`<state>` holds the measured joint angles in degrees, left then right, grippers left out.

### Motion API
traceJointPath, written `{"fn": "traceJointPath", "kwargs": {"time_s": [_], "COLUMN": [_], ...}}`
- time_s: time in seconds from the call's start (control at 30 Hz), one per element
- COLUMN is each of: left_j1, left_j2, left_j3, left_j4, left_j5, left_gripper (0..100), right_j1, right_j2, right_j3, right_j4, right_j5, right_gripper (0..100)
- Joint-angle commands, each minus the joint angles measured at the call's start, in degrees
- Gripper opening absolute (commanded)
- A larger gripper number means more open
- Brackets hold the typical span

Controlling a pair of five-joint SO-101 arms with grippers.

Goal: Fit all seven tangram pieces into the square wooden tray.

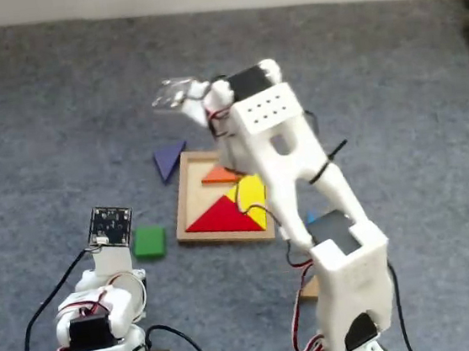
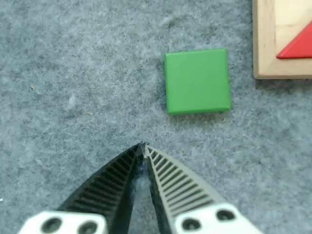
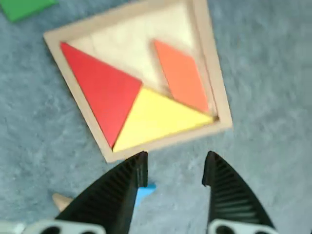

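While splayed and empty, right gripper (image 3: 175, 156) above the square wooden tray (image 3: 208, 63): three of seven seated.
Left gripper (image 2: 142, 146) clenched on nothing near the green wooden square (image 2: 197, 81); large red triangle (image 3: 102, 92), yellow triangle (image 3: 151, 117) and orange parallelogram (image 3: 180, 75) in; green square, purple triangle (image 1: 167, 159) and small blue piece (image 3: 145, 191) out on grey carpet (image 1: 59, 119).

The left arm (image 1: 95, 327) sits folded at 7 o'clock, the left claw (image 2: 142, 147) pointing down, tips pressed together. The right arm (image 1: 296, 156) stretches from 5 o'clock toward 11 o'clock, the right claw (image 3: 175, 168) spread apart.
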<state>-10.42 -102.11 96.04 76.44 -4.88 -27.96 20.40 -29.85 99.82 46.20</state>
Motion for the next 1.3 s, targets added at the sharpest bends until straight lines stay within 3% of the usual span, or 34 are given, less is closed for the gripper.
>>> {"fn": "traceJointPath", "kwargs": {"time_s": [0.0, 0.27, 0.67, 0.9, 1.27], "left_j1": [-1.1, -1.1, -1.1, -1.1, -1.1], "left_j2": [-1.98, -1.98, -1.98, -1.98, -1.98], "left_j3": [1.19, 1.19, 1.19, 1.19, 1.19], "left_j4": [0.35, 0.35, 0.35, 0.35, 0.35], "left_j5": [-0.09, -0.09, -0.09, -0.09, -0.09], "left_gripper": [1, 1, 1, 1, 1], "right_j1": [2.07, 2.42, 3.91, 9.71, 9.89], "right_j2": [-11.21, -31.96, -51.12, -51.12, -46.11], "right_j3": [7.6, 35.82, 76.0, 81.1, 82.77], "right_j4": [1.19, -2.77, -31.87, -39.25, -39.16], "right_j5": [-3.78, -17.05, -37.71, -39.47, -39.74], "right_gripper": [18.1, 18.1, 18.1, 18.1, 18.1]}}
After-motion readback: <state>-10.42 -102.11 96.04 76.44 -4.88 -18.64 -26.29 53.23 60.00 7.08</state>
